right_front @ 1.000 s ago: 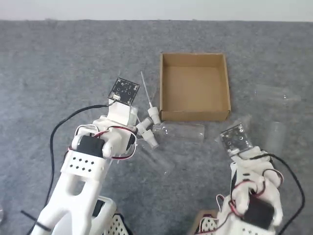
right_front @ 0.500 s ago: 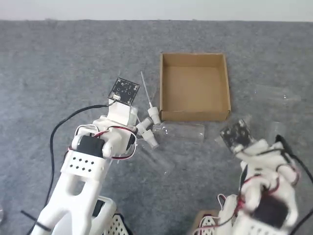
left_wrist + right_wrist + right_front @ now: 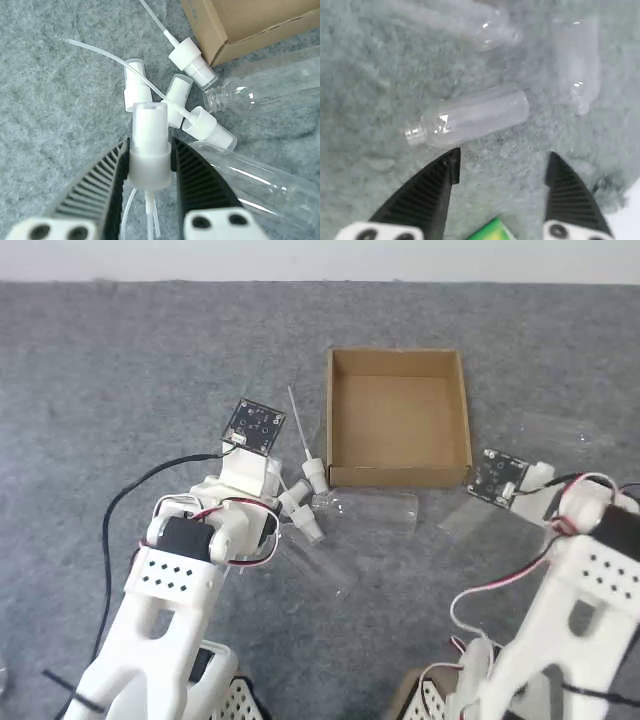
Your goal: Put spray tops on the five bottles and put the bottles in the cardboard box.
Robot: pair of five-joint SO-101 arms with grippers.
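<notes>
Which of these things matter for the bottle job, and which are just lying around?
Job: cardboard box; clear bottles; loose spray tops; spray top gripped in left claw; open right claw.
Lying about: grey carpet; green object.

Grey, fuzzy, carpet-like cover (image 3: 120,370) underfoot of everything, reaching the high view's edges at 3, 6 and 9 o'clock. Along 12 o'clock, a narrow pale strip (image 3: 320,260), plain and whitish; wall or bare surface, impossible to tell. Seen close in the wrist views, soft clumped fibres, mottled light and dark grey. Even, diffuse light, shadows faint.
</notes>
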